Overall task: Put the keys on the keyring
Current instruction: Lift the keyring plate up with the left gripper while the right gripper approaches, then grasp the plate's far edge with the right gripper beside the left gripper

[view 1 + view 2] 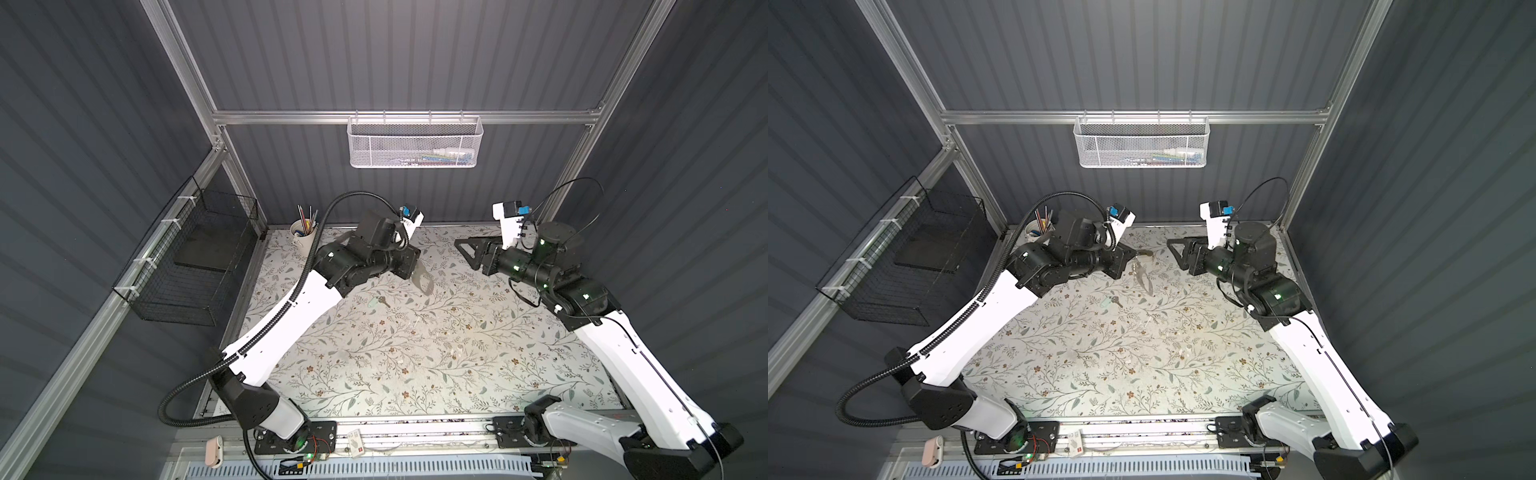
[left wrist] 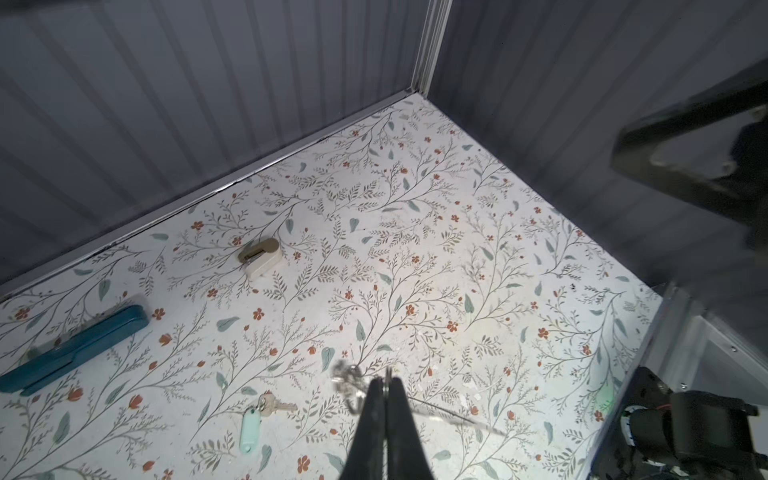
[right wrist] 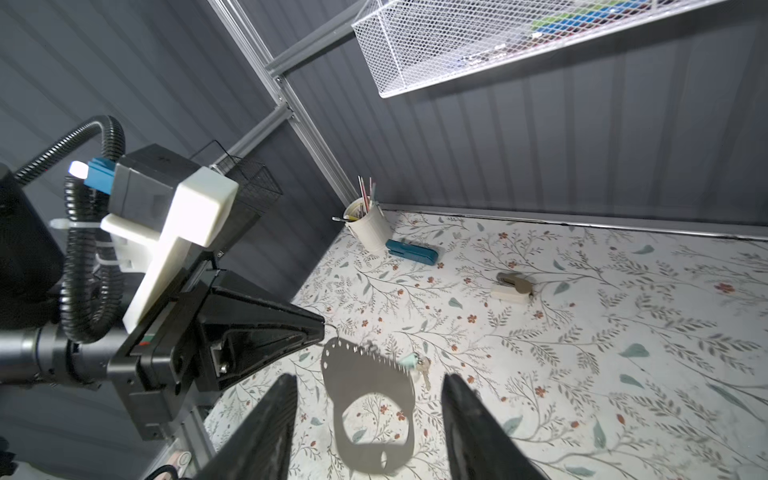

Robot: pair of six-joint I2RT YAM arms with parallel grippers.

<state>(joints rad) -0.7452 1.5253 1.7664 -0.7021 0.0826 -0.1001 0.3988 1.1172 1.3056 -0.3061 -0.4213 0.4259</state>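
The keyring [image 3: 370, 399], a flat grey fob with a large cutout and small wire rings [image 2: 347, 382] on its edge, hangs above the table. My left gripper [image 2: 386, 380] is shut on one of its wire rings, and the left wrist view shows the fob [image 1: 1144, 276] edge-on. In both top views it hangs below that gripper [image 1: 424, 278]. The keys [image 2: 266, 409], a brass key on a mint-green tag, lie flat on the floral table [image 1: 376, 301] [image 1: 1111, 301], just left of the fob. My right gripper [image 3: 370, 382] is open and empty, off to the fob's right [image 1: 457, 243].
A teal oblong case [image 2: 75, 349] and a tan-and-white lump [image 2: 259, 257] lie near the back wall. A white cup of pens [image 1: 303, 232] stands at the back left corner. A white mesh basket [image 1: 413, 141] hangs on the back rail, a black wire basket [image 1: 191, 257] on the left.
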